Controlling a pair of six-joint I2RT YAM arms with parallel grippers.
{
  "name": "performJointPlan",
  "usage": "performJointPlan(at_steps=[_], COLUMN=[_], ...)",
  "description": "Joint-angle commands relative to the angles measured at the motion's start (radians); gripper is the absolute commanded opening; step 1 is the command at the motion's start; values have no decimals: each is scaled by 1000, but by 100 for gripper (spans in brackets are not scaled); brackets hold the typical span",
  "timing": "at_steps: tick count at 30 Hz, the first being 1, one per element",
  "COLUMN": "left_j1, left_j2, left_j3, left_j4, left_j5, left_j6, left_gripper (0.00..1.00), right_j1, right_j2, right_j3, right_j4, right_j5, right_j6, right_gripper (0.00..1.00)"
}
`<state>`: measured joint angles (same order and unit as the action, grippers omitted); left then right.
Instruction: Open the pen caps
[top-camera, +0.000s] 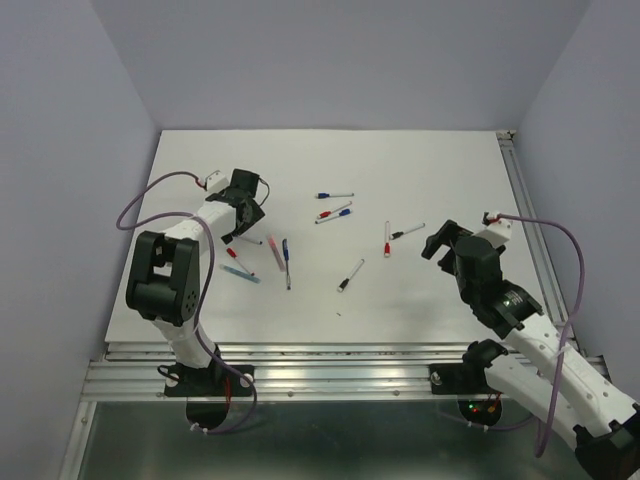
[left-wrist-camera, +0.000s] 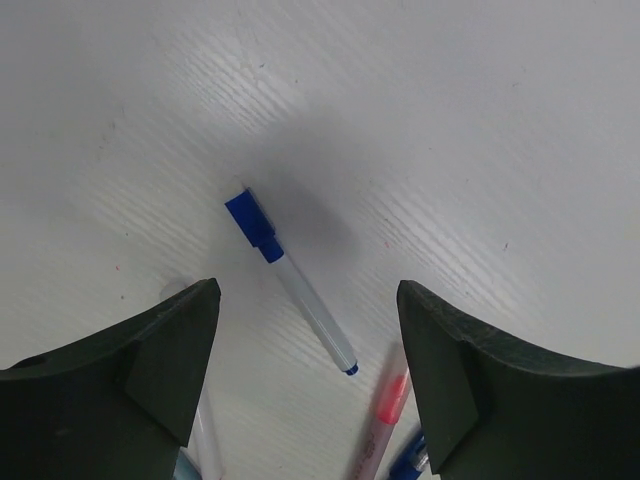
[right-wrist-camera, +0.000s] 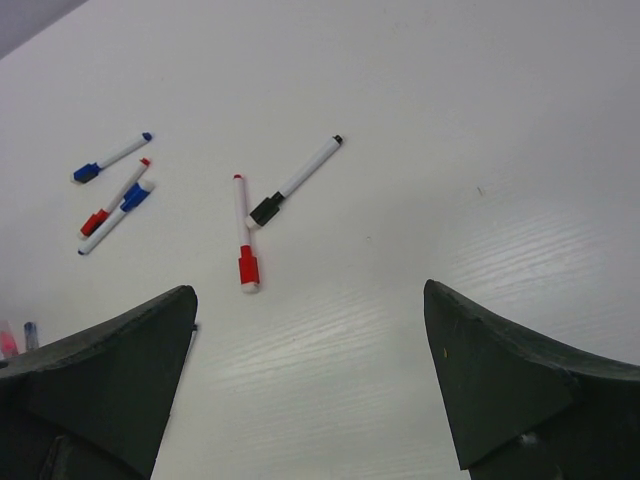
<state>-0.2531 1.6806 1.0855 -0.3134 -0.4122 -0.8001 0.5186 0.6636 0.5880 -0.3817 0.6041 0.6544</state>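
No cap looks pulled off yet; the blue cap (left-wrist-camera: 250, 225) is seen on its pen (left-wrist-camera: 315, 320). The left tool (left-wrist-camera: 308, 300) and right tool (right-wrist-camera: 308, 295) are held wide, empty.

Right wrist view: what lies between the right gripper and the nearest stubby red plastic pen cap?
Nothing. In the right wrist view only bare white table separates the right gripper from the stubby red plastic pen cap.

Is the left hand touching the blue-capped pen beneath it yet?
Apart. The left wrist view shows the blue-capped pen lying between the fingers of the open left hand, with bare table on both sides.
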Motion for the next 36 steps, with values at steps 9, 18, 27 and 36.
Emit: performJointPlan(at_steps=[9,18,27,36], left_j1=[40,54,58,103], left_j2=[96,140,168,222], left_j3=[76,68,74,106], left_j4=[-15,-16,-1,14], left_j5=[-27,-23,-23,18], left_j6=[9,-2,-5,27], left_gripper=[80,69,62,52], right_j1=[1,4,4,3], right_j2=[79,82,90,117], right_j3=[12,7,6,24], right_j4=[15,15,7,-23], right_j5=[-15,-18,-21,10], right_j6=[-35,-38,-36,-29], right_gripper=[100,100,100,100])
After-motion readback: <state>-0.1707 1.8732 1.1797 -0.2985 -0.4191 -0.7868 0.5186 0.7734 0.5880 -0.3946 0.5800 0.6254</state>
